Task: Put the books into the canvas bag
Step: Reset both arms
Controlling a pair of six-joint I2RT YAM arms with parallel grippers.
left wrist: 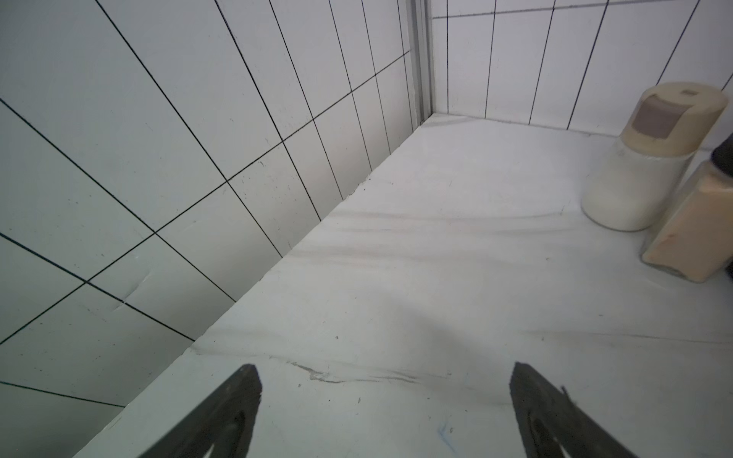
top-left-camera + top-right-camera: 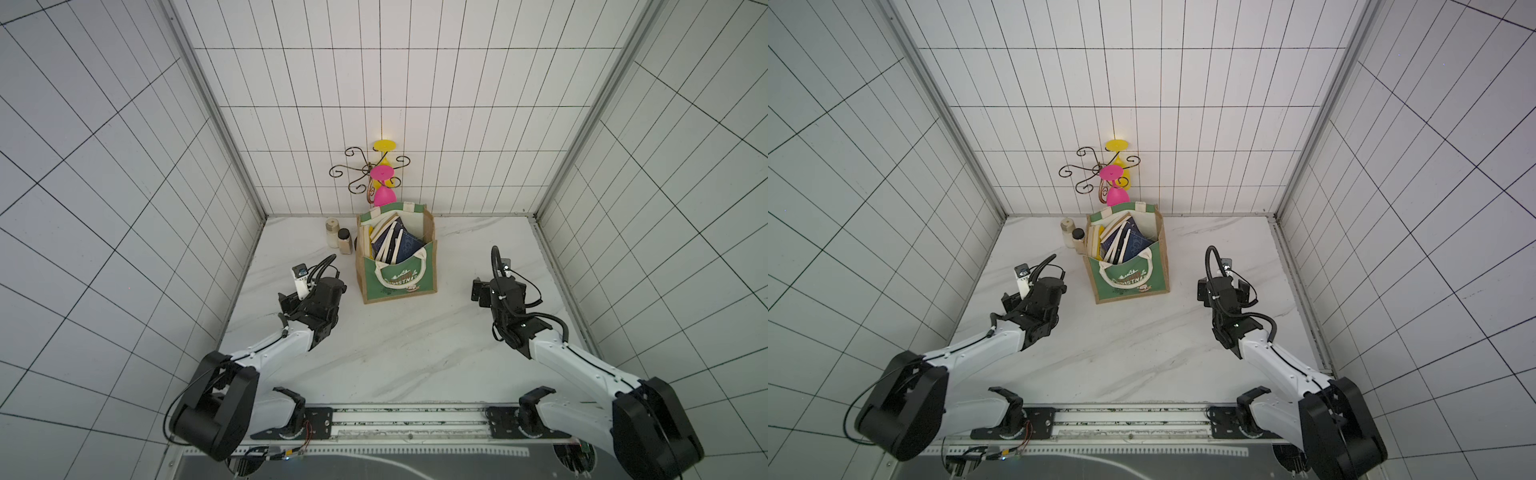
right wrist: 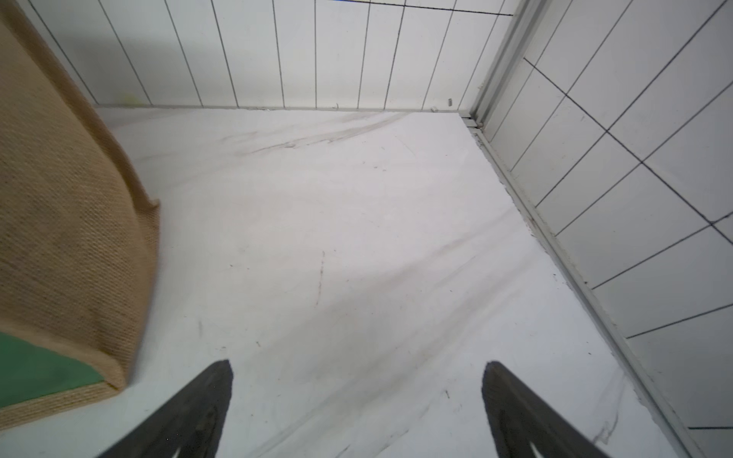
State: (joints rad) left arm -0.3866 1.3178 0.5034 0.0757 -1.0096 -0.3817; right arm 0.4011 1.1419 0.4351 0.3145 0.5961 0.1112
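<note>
While inside canvas bag, books half-hidden.

Both arms reached forward, flanking the canvas bag. On its left, the left gripper held its fingers wide apart, empty; the right gripper, opposite, stood likewise.

Left hand hangs spread wide above the marble bench. Over by the tiled wall, a beige-capped jar of white stuff sits just beside a dark-capped jar of tan stuff.
</note>
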